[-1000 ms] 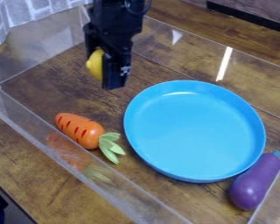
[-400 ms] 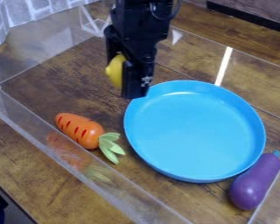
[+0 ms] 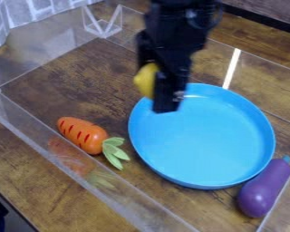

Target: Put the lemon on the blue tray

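The lemon (image 3: 144,79) is a small yellow fruit held in the air between the black fingers of my gripper (image 3: 155,84), which is shut on it. Only its left side shows past the fingers. The gripper hangs over the upper left rim of the blue tray (image 3: 208,145), a wide round sky-blue plate lying on the wooden table with nothing in it.
An orange carrot (image 3: 82,133) with green leaves lies left of the tray. A purple eggplant (image 3: 267,188) rests at the tray's lower right. Clear plastic walls (image 3: 26,118) border the table on the left and front.
My gripper has carried the lemon to the right, from above the bare wood left of the tray to over the tray's left rim. Carrot, eggplant and tray have not moved.
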Tool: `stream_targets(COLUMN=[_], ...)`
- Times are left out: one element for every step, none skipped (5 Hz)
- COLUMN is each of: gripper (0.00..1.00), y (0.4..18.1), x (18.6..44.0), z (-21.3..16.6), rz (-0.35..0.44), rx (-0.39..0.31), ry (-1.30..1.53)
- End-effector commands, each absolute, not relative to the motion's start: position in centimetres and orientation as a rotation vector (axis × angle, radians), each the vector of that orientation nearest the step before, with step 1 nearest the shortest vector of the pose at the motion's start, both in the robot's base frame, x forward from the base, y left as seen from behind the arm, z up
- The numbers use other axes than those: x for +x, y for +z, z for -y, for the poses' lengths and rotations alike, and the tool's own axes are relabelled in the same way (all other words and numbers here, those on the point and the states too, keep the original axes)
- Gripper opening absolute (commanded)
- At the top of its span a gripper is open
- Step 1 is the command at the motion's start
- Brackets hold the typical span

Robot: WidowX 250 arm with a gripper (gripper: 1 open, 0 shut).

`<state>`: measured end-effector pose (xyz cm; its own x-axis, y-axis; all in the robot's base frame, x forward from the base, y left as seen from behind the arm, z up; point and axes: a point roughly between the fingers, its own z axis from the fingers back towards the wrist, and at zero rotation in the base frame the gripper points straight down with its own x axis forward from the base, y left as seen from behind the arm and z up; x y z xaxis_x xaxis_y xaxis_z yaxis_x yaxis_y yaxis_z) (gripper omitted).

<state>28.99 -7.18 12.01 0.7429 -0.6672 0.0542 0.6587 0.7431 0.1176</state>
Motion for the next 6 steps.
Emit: stream_targets(gripper=[0.00, 0.00, 0.00, 1.00, 1.00, 1.00], y=[12.3, 10.0, 9.6, 9.7, 8.9, 8.0], x=[30.6, 31.7, 32.5, 33.0, 33.4, 33.6], z=[10.8, 12.7, 12.5, 12.1, 12.1, 12.4], rz=[0.138, 0.106, 0.091, 0.081, 0.080, 0.071], rx=[0.095, 0.093, 0.090, 0.087, 0.077, 0.070], ry=[-0.785, -0.813, -0.797, -0.797, -0.796, -0.795])
